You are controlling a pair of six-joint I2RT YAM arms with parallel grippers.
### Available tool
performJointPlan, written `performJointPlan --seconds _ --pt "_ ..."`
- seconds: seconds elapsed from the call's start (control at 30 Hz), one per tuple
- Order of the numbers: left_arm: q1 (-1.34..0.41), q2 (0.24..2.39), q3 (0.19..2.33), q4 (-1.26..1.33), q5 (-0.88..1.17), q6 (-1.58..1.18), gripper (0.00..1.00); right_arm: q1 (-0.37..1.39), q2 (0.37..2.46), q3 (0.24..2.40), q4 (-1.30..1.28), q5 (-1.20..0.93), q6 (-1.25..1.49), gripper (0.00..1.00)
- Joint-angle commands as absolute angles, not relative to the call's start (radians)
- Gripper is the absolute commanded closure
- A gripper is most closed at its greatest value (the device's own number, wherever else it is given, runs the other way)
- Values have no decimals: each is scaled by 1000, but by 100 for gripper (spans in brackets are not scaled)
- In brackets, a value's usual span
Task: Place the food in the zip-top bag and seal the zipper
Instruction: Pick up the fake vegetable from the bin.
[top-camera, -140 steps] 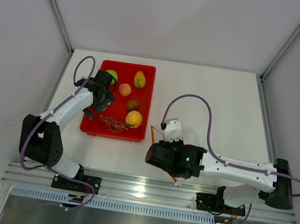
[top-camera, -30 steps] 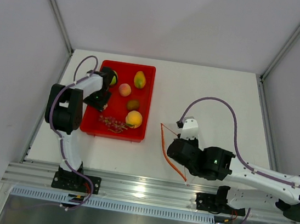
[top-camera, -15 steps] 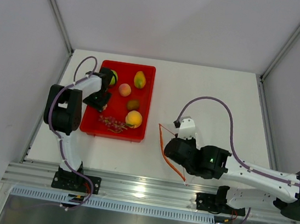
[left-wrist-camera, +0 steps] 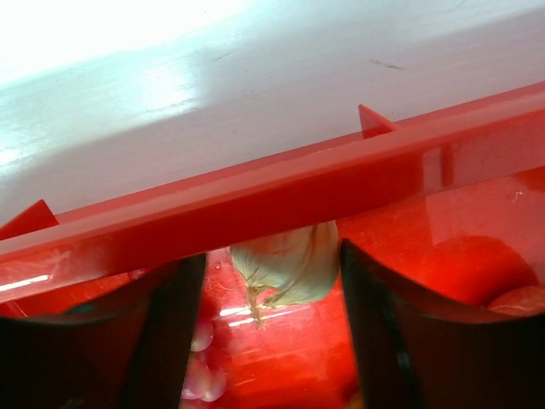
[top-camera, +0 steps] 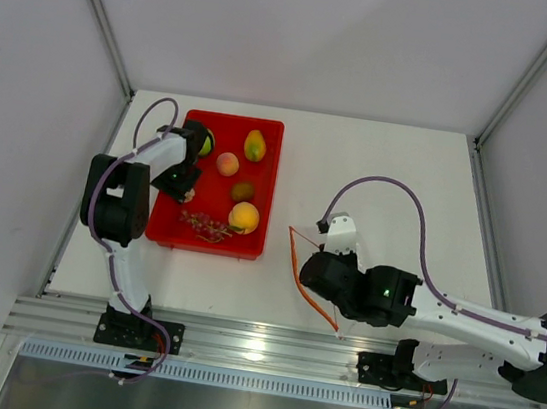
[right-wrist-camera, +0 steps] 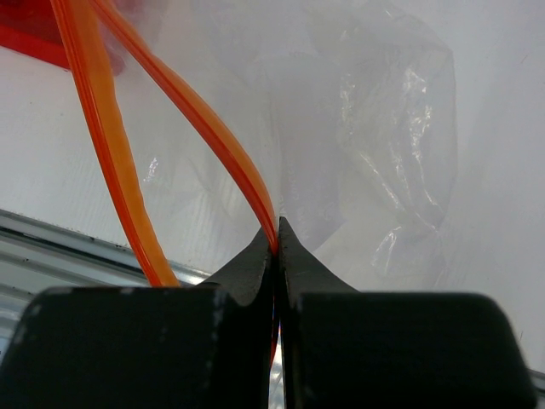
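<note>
The left gripper (left-wrist-camera: 271,256) hangs low inside the shallow red plastic tray (top-camera: 268,133), close to the tray's left wall, with its two dark fingers (left-wrist-camera: 170,341) spread apart. Between them, at the foot of that wall, lies the pale, papery garlic-like bulb (left-wrist-camera: 294,262); whether either finger touches it cannot be told. The other fruits lie in the tray: the round green apple (top-camera: 205,141) in its far left corner, the yellow-green mango (top-camera: 254,146) by its far right corner, the pink peach (top-camera: 227,164) between and just nearer than those two, the small brown kiwi (top-camera: 243,191) at the tray's right side, the orange (top-camera: 243,218) just nearer than the kiwi, and the dark red grape bunch (top-camera: 205,224) along the tray's near edge

Well above the white table (top-camera: 389,169), to the right of the tray's near right corner, the right gripper (right-wrist-camera: 275,243) has its fingertips pressed together on the thin orange-red zipper strip (right-wrist-camera: 213,136) of the clear, crinkly zip-top bag (right-wrist-camera: 383,128). The bag's mouth gapes, its two strips parted towards the tray
</note>
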State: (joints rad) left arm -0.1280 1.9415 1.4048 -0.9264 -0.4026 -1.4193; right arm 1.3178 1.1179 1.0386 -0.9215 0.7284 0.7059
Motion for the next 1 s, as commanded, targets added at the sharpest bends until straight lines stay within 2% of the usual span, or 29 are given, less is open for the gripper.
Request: performJointPlan --seconds 0.0,0.17,0.2,0.23,0.33,0.47,0.53,0.77,0.97 --pt "-136 1945 1443 -954 -428 -1450 38 1315 1078 1057 -913 742 710 100" --pt "-143 1953 1463 -971 -445 -1451 44 1315 1062 1046 -908 739 709 100" --pt "-143 1951 1468 -979 -448 -1453 47 1315 1060 1045 -908 742 707 100" --pt "-143 1944 1470 -980 -449 -1451 60 1315 1061 1043 -907 742 707 100" --pt "-152 1922 1477 -980 -463 -1448 74 1315 1062 1042 -905 742 703 100" --pt "-161 1922 1500 -1009 -474 -1450 77 1316 1060 1040 -894 741 696 100" --pt "-164 1918 1503 -1022 -482 -1454 84 1315 1058 1039 -894 742 695 100" --pt "-210 1850 1508 -1045 -492 -1451 81 1312 1054 1037 -894 738 693 100" --pt "-303 1697 1490 -1031 -517 -1393 78 1312 1068 1052 -888 729 693 100"
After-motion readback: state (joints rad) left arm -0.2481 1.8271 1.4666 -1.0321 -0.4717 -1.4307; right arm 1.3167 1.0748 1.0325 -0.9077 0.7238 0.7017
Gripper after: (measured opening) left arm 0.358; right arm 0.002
